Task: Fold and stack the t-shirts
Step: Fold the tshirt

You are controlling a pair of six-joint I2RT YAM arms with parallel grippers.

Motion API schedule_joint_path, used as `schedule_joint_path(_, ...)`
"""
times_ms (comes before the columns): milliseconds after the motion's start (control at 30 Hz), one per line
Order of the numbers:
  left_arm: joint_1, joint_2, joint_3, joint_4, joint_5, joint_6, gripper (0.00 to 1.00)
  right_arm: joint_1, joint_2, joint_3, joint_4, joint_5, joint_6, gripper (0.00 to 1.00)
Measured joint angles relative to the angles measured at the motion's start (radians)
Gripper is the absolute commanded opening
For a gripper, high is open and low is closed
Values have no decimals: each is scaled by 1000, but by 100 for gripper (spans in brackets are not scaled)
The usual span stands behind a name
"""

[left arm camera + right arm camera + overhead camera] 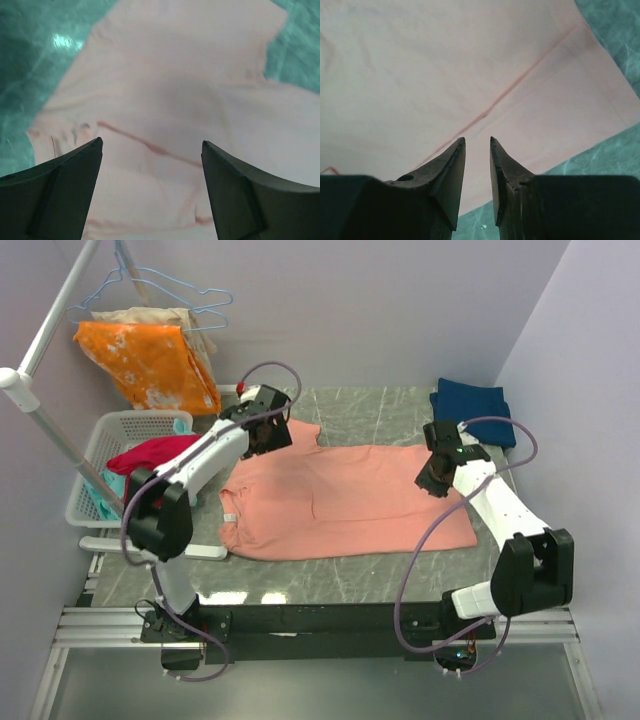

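A salmon-pink t-shirt (340, 502) lies spread flat across the middle of the marble table (380, 405). A dark navy t-shirt (472, 405) sits folded at the back right corner. My left gripper (268, 436) hovers over the pink shirt's far left part by a sleeve. In the left wrist view it (152, 141) stands wide open over the pink cloth (175, 75), with nothing between its fingers. My right gripper (432, 478) is above the shirt's right edge. Its jaws (477, 138) stand a narrow gap apart, empty, over the fabric (445, 65) near a seam.
A white basket (130, 417) stands off the table's left side with a magenta-red garment (150, 452) in it. An orange white-blotched cloth (150, 362) hangs from a hanger at the back left. A white pole (45, 415) slants on the left. Walls close in the back and right.
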Motion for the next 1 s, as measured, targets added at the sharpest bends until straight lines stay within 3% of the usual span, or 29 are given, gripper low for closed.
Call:
schedule_joint_path(200, 115, 274, 233, 42, 11, 120, 85, 0, 121, 79, 18, -11, -9, 34)
schedule_joint_path(500, 150, 613, 579, 103, -5, 239, 84, 0, 285, 168, 40, -57, -24, 33)
schedule_joint_path(1000, 211, 794, 819, 185, 7, 286, 83, 0, 395, 275, 36, -85, -37, 33)
